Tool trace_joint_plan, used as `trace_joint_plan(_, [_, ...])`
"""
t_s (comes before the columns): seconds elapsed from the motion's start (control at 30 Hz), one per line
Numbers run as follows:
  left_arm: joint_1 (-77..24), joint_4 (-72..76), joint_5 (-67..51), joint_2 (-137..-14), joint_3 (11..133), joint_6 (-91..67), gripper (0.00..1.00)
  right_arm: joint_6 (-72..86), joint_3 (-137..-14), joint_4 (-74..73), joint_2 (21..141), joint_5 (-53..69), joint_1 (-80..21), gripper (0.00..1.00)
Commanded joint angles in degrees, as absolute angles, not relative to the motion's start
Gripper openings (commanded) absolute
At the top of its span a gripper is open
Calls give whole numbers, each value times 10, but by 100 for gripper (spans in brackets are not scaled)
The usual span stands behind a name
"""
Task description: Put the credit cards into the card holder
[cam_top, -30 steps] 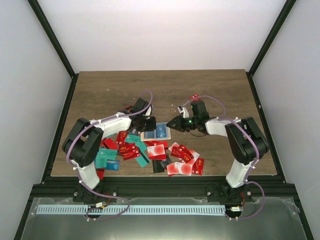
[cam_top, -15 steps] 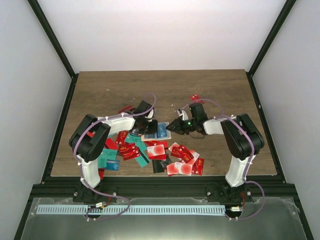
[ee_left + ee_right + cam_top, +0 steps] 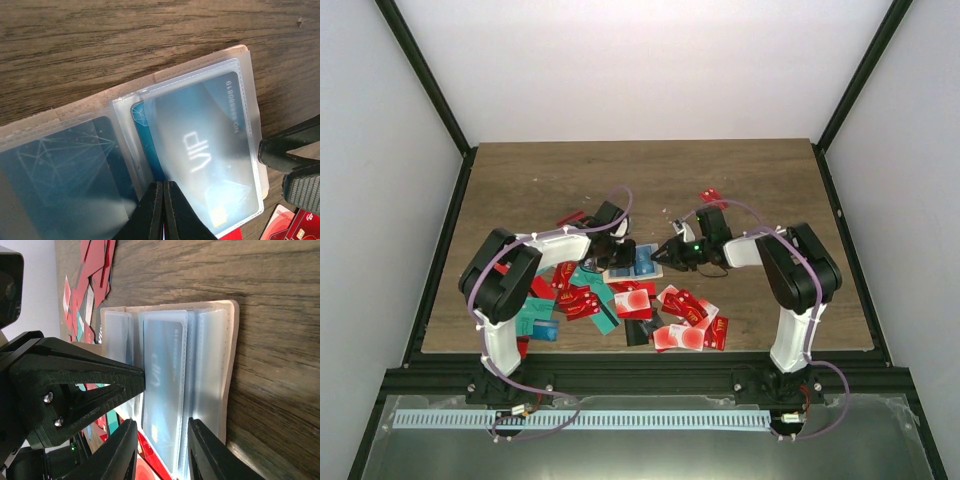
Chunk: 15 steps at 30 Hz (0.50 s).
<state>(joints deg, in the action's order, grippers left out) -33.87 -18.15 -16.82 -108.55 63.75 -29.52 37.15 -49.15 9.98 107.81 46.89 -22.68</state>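
Note:
The beige card holder [image 3: 632, 263] lies open on the table, light blue inside. In the left wrist view the card holder [image 3: 240, 55] shows clear sleeves and a blue VIP card [image 3: 205, 150] in one sleeve. My left gripper [image 3: 163, 184] is shut, its tips pressed on the holder at that card's left edge; I cannot tell if they pinch a sleeve. My right gripper [image 3: 162, 422] is open, its fingers at the holder's right edge. Many credit cards [image 3: 620, 300], mostly red, lie scattered in front of the holder.
More red cards [image 3: 688, 322] lie at the front right. Single red cards lie behind the arms, one at the back right [image 3: 708, 195] and one at the back left [image 3: 570, 216]. Both grippers, left [image 3: 620, 252] and right [image 3: 662, 254], meet over the holder. Black frame posts edge the wooden table [image 3: 650, 170].
Both grippers have closed in on the card holder: the left moved down onto it, the right moved down to its edge. In the last half second little has moved.

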Motion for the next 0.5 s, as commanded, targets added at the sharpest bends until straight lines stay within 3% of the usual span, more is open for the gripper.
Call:
trace_joint_plan(0.0, [-344,-174,-163,-1105,630,-293,4,375,-513,109,1086,470,-236,30])
trace_joint_plan(0.47, [-345,-172,-165,-1106,631,-294,4,383,-531,108,1096,471,-252,30])
